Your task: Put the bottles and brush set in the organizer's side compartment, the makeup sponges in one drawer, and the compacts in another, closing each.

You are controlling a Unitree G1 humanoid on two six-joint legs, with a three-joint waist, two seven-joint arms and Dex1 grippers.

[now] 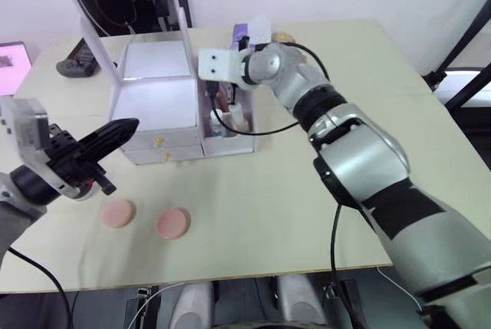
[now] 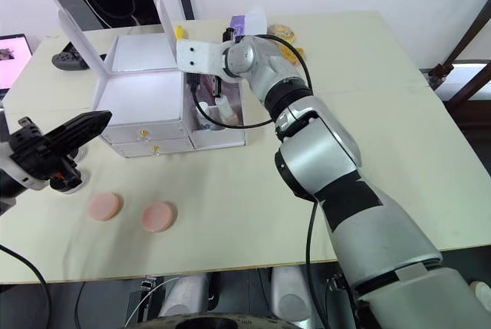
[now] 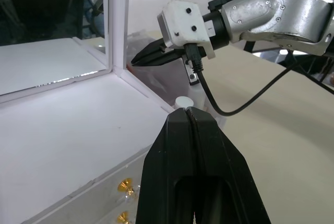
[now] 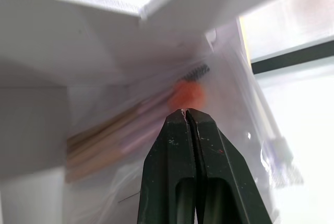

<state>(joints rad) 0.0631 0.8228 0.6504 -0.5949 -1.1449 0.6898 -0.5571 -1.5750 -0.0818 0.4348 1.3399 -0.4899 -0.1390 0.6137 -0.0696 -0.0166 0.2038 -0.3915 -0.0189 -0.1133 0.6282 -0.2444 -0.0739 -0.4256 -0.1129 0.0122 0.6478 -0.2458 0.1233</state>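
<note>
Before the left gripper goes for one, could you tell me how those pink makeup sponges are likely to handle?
The two makeup sponges lie flat on the table as thin discs, so they will probably not roll or tip. They look soft and light, so fingers would likely squash one. Lying so low, an edge may be hard to catch, and a push would probably slide it.

No text, label, brand, number or sign can be read anywhere in these views. The screen (image 1: 11,64) at the worktop's far corner, beyond the left tool (image 1: 123,131), carries marks too small to make out. The purple pack (image 2: 248,24) behind the right tool (image 3: 140,60) shows no legible print.
</note>
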